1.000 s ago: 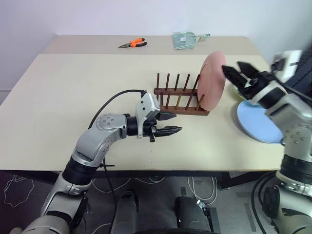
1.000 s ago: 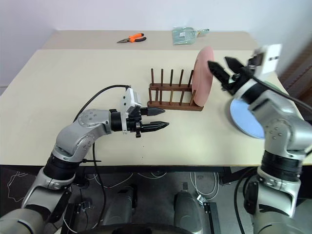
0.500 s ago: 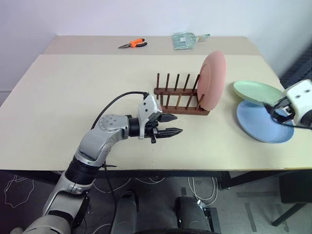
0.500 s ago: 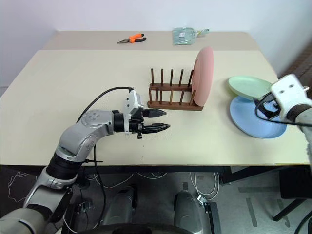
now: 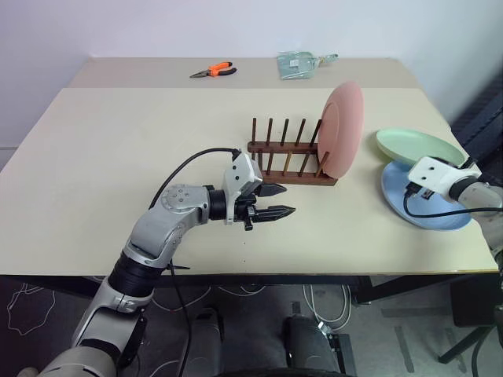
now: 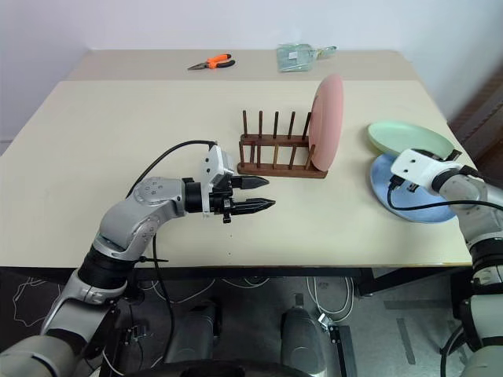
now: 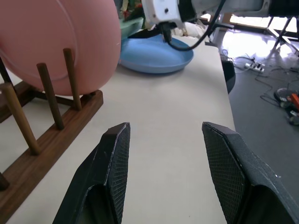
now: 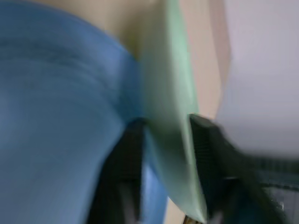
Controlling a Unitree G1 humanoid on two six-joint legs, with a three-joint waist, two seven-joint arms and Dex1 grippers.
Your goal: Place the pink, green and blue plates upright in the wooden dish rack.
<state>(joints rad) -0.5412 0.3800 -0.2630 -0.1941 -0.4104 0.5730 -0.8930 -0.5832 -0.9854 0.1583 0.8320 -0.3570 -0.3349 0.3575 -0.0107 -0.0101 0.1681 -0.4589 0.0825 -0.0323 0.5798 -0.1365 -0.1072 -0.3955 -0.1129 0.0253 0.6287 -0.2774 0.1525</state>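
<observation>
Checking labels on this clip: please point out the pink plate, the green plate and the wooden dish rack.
pink plate (image 5: pixel 343 129), left eye view, middle of its face.
green plate (image 5: pixel 413 147), left eye view, its inner surface.
wooden dish rack (image 5: pixel 287 173), left eye view, its front base bar.

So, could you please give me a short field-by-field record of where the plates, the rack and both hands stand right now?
salmon pink round plate: upright in the end slot of the dark brown wooden peg rack
pale mint green round plate: tilted, one edge resting on the light blue round plate
light blue plate: flat on the beige table
left hand: open, empty, in front of the rack
right hand: fingers either side of the green plate's rim
rack slots remaining: several
</observation>
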